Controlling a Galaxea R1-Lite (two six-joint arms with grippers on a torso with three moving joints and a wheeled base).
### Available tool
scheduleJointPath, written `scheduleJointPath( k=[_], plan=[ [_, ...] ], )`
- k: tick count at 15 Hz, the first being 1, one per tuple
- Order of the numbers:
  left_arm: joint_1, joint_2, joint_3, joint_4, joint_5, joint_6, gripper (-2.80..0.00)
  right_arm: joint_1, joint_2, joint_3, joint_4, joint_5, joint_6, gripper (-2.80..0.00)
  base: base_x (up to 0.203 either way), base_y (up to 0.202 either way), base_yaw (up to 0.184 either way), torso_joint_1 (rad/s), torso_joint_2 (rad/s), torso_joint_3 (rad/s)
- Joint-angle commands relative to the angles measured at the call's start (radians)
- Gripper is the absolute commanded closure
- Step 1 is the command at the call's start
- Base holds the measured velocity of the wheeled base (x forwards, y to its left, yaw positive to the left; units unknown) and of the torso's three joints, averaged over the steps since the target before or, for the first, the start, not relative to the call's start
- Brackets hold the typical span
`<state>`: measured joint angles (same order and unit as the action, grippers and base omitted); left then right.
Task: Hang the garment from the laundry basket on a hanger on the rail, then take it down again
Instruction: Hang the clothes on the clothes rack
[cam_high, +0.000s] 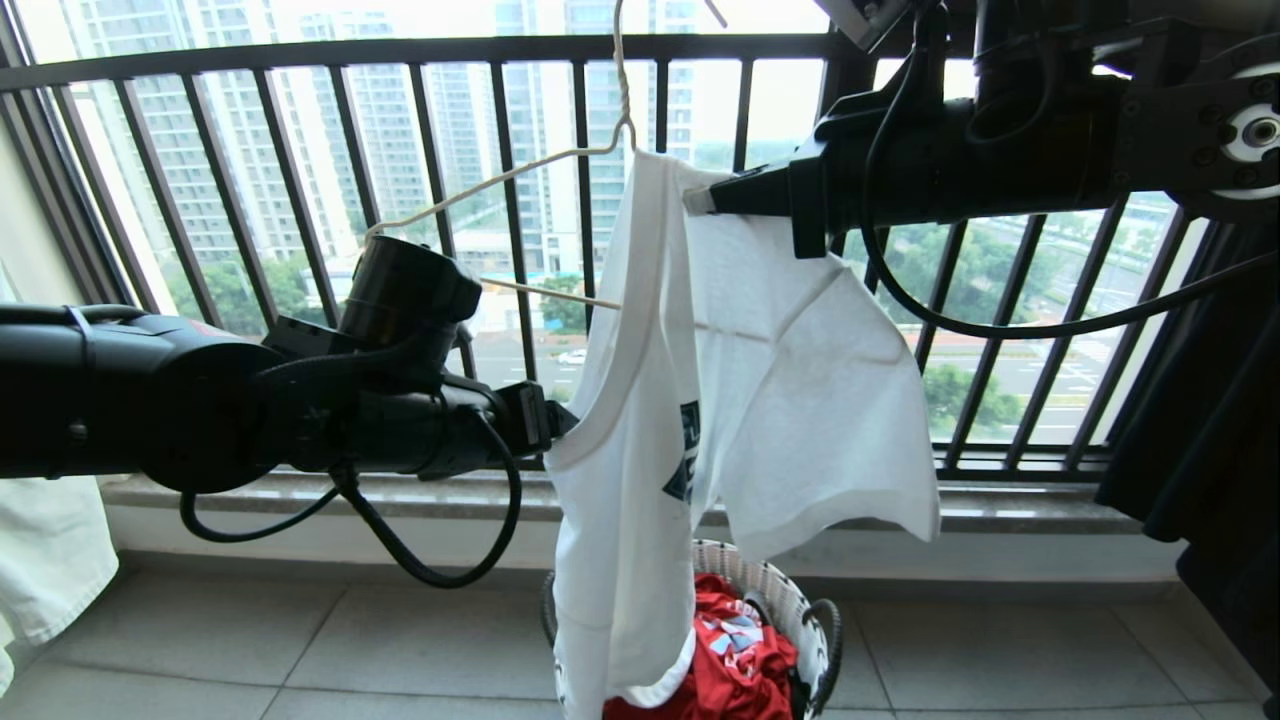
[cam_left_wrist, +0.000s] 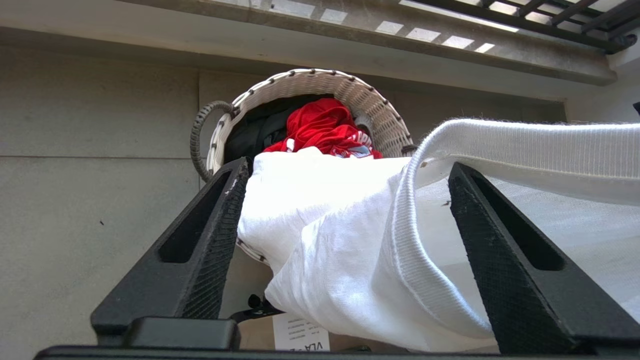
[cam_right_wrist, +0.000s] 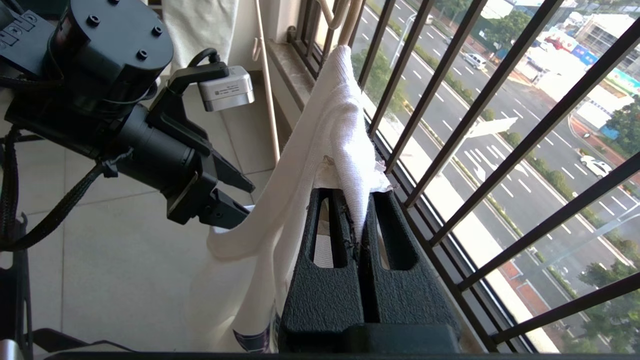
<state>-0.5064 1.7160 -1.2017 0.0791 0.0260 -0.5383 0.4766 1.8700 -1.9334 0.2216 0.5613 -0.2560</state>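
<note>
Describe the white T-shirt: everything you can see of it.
The white T-shirt is soft cotton-looking knit with a ribbed collar and a dark-blue chest logo, partly folded from sight. It hangs crumpled over one arm of the wire hanger, its lower end drooping above the basket. The right gripper is shut on its upper fabric; the left gripper stands open around the collar.

A white paper tag (cam_left_wrist: 301, 334) at six o'clock in the left wrist view shows the letters "VLA". The garment's (cam_high: 640, 420) chest logo lettering cannot be read.
</note>
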Motion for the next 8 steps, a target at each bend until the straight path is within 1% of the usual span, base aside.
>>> scheduleJointPath(
  k=[1, 6, 8],
  plan=[
    [0.0, 0.001, 0.001, 0.001, 0.0, -0.003, 0.0, 0.0, -0.003, -0.002, 0.001, 0.003, -0.002, 0.0, 0.0, 0.0, 0.0, 0.0, 0.0, 0.0],
    [0.002, 0.004, -0.001, 0.001, 0.002, -0.003, 0.0, -0.003, -0.002, -0.001, 0.002, 0.003, -0.002, 0.0, 0.0, 0.0, 0.0, 0.0, 0.0, 0.0],
    [0.016, -0.002, -0.004, 0.001, 0.001, -0.002, 0.0, -0.005, -0.002, 0.01, 0.004, 0.003, -0.002, 0.0, 0.0, 0.0, 0.0, 0.0, 0.0, 0.0]
  ],
)
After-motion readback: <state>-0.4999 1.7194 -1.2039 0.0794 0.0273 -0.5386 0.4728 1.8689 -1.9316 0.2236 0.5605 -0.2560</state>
